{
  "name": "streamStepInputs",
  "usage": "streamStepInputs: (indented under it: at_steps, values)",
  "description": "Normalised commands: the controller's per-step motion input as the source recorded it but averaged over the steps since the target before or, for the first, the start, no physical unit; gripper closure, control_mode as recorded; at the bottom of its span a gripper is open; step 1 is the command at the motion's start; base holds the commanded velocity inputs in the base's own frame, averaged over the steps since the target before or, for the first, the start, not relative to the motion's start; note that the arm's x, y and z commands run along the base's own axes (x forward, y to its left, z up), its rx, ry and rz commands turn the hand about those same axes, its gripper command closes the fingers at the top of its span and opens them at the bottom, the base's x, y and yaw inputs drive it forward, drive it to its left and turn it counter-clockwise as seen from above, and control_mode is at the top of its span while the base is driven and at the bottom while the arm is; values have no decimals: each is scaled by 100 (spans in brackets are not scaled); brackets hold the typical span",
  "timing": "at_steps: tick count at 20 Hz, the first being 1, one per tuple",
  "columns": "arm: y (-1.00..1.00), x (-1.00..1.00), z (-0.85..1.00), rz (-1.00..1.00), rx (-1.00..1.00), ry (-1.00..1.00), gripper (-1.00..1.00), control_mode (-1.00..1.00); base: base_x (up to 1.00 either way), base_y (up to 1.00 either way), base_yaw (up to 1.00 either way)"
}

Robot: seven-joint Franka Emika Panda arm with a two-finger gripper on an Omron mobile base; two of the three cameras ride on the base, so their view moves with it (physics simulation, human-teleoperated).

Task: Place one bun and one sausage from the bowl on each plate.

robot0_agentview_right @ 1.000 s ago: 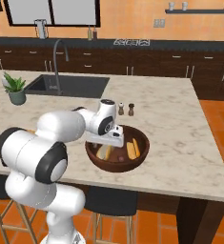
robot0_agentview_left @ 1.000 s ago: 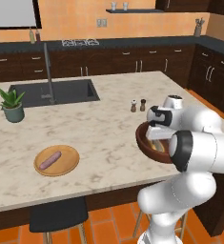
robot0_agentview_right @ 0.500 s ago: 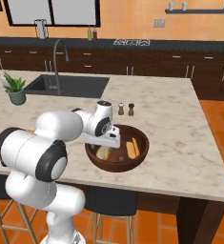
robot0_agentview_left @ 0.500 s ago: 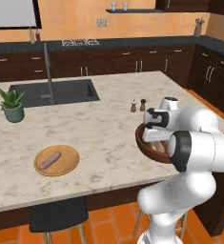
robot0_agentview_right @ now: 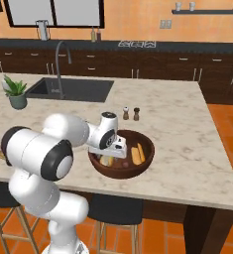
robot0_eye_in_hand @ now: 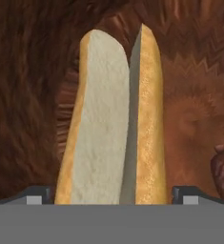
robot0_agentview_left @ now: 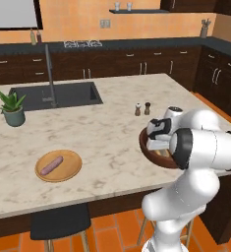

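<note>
golden split bun (robot0_eye_in_hand: 150, 114), pale inside

Golden-crusted bun (robot0_eye_in_hand: 150, 119) with pale greyish cut face; bowl (robot0_agentview_right: 123, 171) reddish-brown, streaked with wood grain.

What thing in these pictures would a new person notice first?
Probably the big white robot arm, reaching from the lower left of the right base view over the dark wooden bowl on the marble-look island. Next, in the hand view, the split bun in this bowl, between the open fingers.
</note>
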Motion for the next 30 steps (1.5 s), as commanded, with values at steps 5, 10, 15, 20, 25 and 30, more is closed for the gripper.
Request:
streamStepInputs:
  at_steps: [5,10,15,20,25,30]
  values:
    - [-8,3,-19,-3,0,0,100,-100,0,0,0]
    - [-16,-12,45,-4,1,-3,100,-100,0,0,0]
    - [10,-64,100,-10,5,-14,100,-100,0,0,0]
    - [90,-75,100,-14,2,0,100,-100,0,0,0]
    - [100,-20,81,-1,0,10,100,-100,0,0,0]
    - [100,3,10,0,-1,10,100,-100,0,0,0]
